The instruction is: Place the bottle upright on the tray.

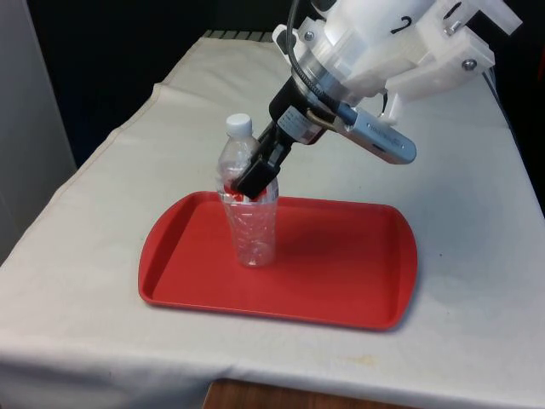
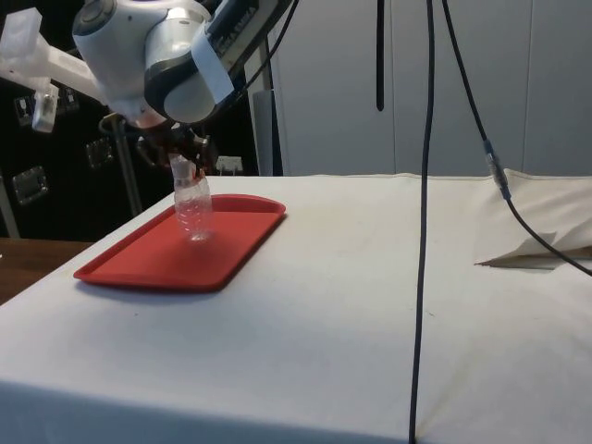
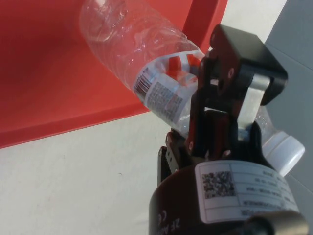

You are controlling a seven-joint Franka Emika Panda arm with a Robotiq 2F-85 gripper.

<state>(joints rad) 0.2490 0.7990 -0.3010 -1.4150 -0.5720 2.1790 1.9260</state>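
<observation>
A clear plastic bottle [image 1: 251, 230] with a white cap and a red-and-white label stands upright on the red tray [image 1: 341, 281], just left of the tray's middle in the front view. Its base looks to be touching the tray floor. My black gripper [image 1: 256, 177] comes down at a slant from the front view's right and is shut on the bottle at the label, just below the neck. In the side view the bottle [image 2: 194, 211] stands near the middle of the tray [image 2: 148, 266] under the gripper [image 2: 184, 154]. The wrist view has a finger [image 3: 230, 73] pressed against the bottle's label [image 3: 161, 88].
The tray lies on the white cloth [image 1: 477, 256] close to the table's front edge. Black cables [image 2: 428, 185] hang down over the table in the side view, and a fold of cloth [image 2: 532, 250] lies at the right there.
</observation>
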